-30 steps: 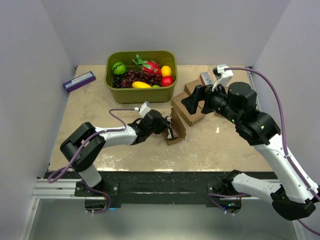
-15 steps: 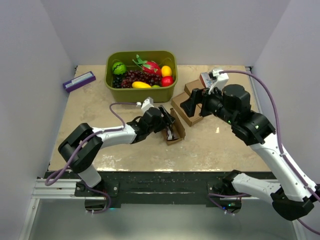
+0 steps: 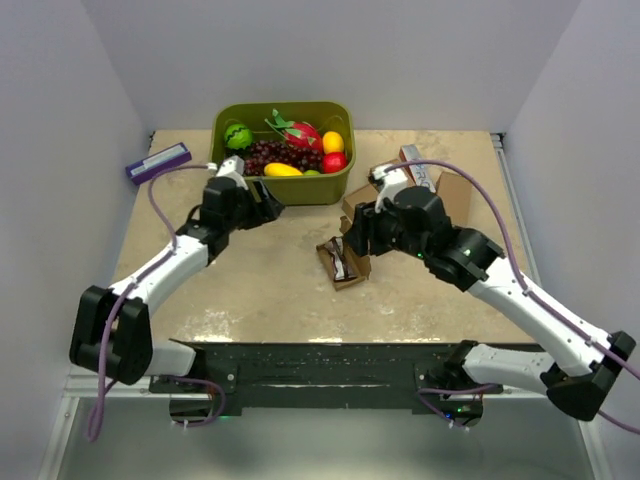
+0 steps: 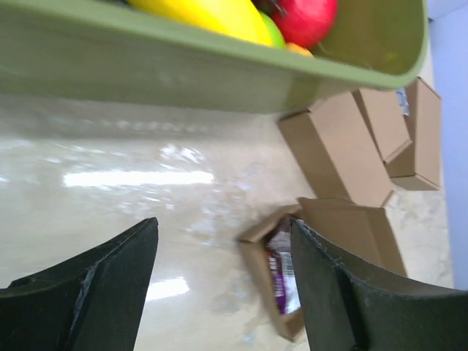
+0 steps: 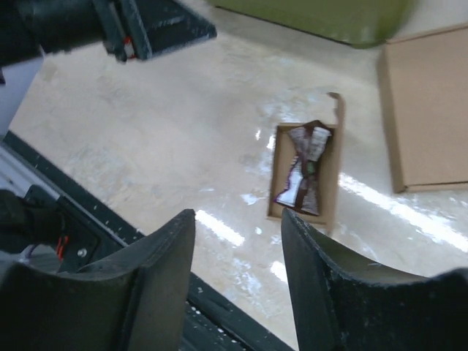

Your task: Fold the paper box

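The left gripper (image 4: 223, 228), fingers open and empty, has released and withdrawn. The paper box (image 5: 333, 175) lies unfolded just beyond the right gripper (image 5: 238, 217), whose fingers are also apart.

Left tool (image 3: 265, 208) now off paper box (image 3: 345, 262), right tool (image 3: 358, 238) over it.

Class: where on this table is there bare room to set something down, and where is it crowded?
Free: the near table strip between the left arm and the open paper box. Crowded: far right, brown cartons packed beside the green bin.
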`<action>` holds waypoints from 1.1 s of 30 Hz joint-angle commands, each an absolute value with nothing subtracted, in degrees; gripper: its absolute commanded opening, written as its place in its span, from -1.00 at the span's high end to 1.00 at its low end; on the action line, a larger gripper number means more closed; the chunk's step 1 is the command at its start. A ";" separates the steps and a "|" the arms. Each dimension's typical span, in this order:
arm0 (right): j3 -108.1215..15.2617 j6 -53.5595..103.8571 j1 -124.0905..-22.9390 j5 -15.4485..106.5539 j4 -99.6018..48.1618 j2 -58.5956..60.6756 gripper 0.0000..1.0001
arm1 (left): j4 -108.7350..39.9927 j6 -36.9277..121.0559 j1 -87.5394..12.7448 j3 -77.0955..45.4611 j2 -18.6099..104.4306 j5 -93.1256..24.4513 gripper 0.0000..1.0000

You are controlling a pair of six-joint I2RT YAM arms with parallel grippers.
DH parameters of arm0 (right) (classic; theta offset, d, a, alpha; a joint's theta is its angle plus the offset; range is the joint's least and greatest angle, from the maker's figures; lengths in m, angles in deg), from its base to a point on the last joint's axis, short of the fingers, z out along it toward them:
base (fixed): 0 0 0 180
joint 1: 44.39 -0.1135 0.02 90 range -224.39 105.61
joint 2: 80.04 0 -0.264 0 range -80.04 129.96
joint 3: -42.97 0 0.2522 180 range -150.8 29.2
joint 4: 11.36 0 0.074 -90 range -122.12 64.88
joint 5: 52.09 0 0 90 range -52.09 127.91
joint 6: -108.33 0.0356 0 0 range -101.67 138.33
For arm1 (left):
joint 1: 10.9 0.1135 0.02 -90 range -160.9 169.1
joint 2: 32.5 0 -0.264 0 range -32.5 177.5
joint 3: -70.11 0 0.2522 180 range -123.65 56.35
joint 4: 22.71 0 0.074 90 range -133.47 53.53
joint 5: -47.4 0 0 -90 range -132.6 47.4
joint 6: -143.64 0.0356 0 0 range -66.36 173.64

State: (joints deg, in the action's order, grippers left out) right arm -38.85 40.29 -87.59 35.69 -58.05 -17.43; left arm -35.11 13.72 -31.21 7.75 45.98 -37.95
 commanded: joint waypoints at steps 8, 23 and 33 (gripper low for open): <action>-51.55 43.30 -97.12 15.34 -57.64 8.54 0.32 | -46.24 43.44 -23.55 4.04 37.30 -42.42 -0.58; -54.73 48.65 -96.60 -1.81 -54.92 29.73 0.86 | -45.53 43.89 -23.55 5.64 33.95 -38.56 -0.59; -54.29 47.60 -95.19 -0.50 -51.14 33.94 0.92 | -45.70 43.98 -23.55 5.99 34.04 -38.12 -0.60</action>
State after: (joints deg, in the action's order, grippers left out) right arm -52.55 46.82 -95.37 1.62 -54.38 32.53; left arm -46.34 42.79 -23.54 5.52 34.86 -39.29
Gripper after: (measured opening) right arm 0.046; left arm 0.796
